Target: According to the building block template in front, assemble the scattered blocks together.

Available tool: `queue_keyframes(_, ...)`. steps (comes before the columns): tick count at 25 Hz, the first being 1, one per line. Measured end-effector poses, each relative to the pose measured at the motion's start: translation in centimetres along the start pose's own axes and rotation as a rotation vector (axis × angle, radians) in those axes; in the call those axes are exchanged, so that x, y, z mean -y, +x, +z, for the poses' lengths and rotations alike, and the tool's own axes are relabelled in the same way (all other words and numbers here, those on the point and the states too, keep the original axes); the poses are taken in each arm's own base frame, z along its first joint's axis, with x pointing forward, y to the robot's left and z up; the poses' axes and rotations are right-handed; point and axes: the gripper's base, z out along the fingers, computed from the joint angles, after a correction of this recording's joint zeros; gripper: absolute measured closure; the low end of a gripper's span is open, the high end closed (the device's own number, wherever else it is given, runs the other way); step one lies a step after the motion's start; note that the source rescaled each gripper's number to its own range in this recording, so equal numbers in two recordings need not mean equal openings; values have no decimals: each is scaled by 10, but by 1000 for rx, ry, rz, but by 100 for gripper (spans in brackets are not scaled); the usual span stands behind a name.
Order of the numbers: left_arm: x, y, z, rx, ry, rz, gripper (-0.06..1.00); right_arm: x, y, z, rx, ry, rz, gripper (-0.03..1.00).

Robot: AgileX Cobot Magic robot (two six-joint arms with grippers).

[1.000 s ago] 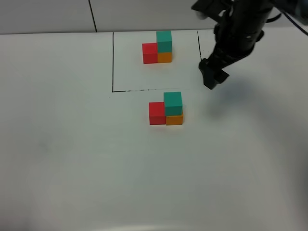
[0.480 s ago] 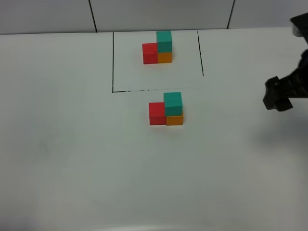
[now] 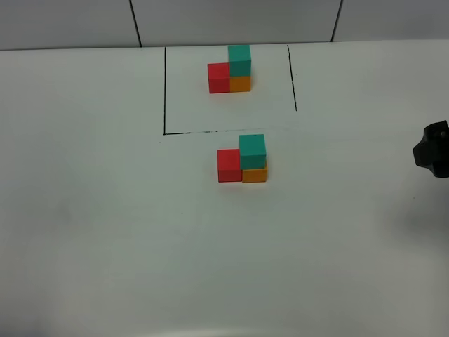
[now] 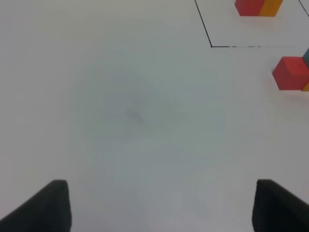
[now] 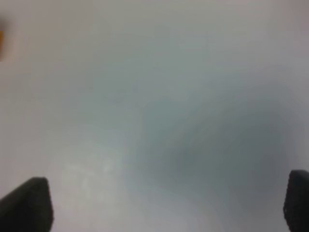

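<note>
Just in front of the building block template [image 3: 230,69], outside its drawn outline, the scattered blocks [image 3: 243,159] are sitting stacked: red touching orange, teal on top. I'm seeing the right gripper [image 3: 435,149] well off to the side, fingers spread wide and holding nothing; left gripper [image 4: 159,205] likewise apart and empty. Risk I'm watching: any arm sweeping back could be nudging teal off orange.

Left claw [image 4: 159,208] stands open and empty, two dark fingertips [image 4: 46,205] wide apart over bare white surface [image 4: 135,111]. A red cube [image 4: 291,72] sits near a black line corner [image 4: 211,46]. Beyond the line, a red-and-orange block pair [image 4: 258,7], cut off.
</note>
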Motion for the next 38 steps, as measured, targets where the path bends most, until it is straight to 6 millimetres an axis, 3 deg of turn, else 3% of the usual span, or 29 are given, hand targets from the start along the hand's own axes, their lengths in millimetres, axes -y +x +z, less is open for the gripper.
queue_keyframes(6, 0, 0, 0, 0, 0, 0, 28, -1, 5, -7, -5, -5, 2, 5)
queue_keyframes(13, 0, 0, 0, 0, 0, 0, 28, -4, 25, -52, 215, 16, -5, 5)
queue_keyframes(21, 0, 0, 0, 0, 0, 0, 28, -10, 80, -95, 425, 40, -1, 5)
queue_keyframes(28, 0, 0, 0, 0, 0, 0, 28, -8, 132, -86, 420, 109, 21, 5)
queue_keyframes(38, 0, 0, 0, 0, 0, 0, 28, -15, 186, -109, 510, 123, 43, 5)
